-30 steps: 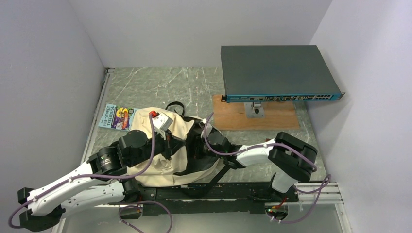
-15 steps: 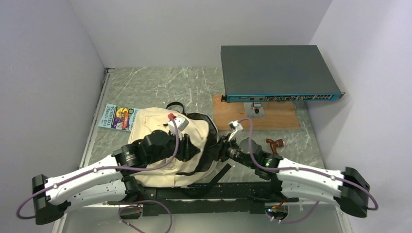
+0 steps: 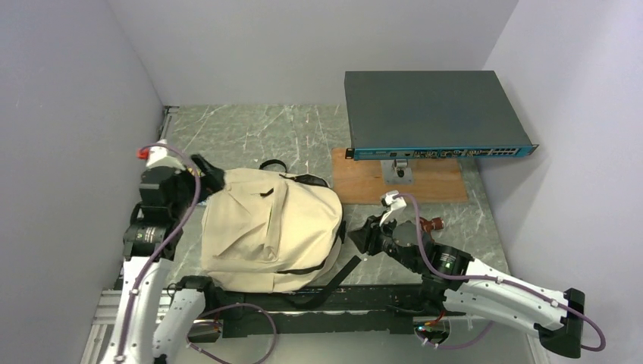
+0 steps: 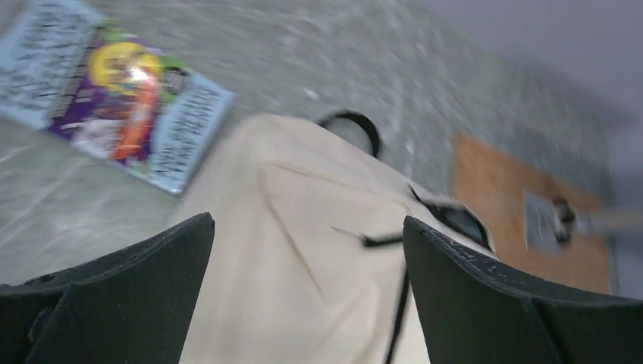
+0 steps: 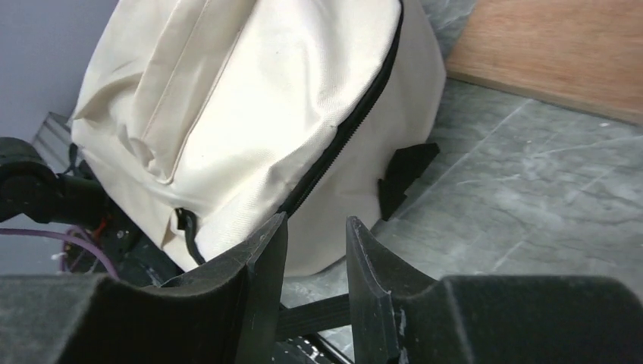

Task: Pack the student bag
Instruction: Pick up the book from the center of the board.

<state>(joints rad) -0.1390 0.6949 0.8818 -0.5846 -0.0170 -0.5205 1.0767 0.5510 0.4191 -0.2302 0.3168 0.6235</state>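
We have the student bag, a cream-beige soft fabric backpack with dark zippers. It lies flat on the grey marbled table, front pocket up, between the two arms and close to the near edge.

The left gripper hangs just off the bag's far-left corner, claw spread wide with nothing in it. Its wrist view looks down over the bag and a colourful paperback book with a light-blue cover, lying just beside the bag's left edge. We judge the book is the likely next pick, since wide jaws suit a flat cover.

The right gripper sits low beside the bag's right side, its fingers a narrow gap apart and empty, aimed toward the dark zipper line. That zipper is already undone but the flap lies shut, so the flap probably needs opening before packing.

A black strap trails on the table. A small reddish-brown object sits near the right arm, and we can't tell what it is. The wooden board right beside the bag and the dark flat metal box look uninvolved.
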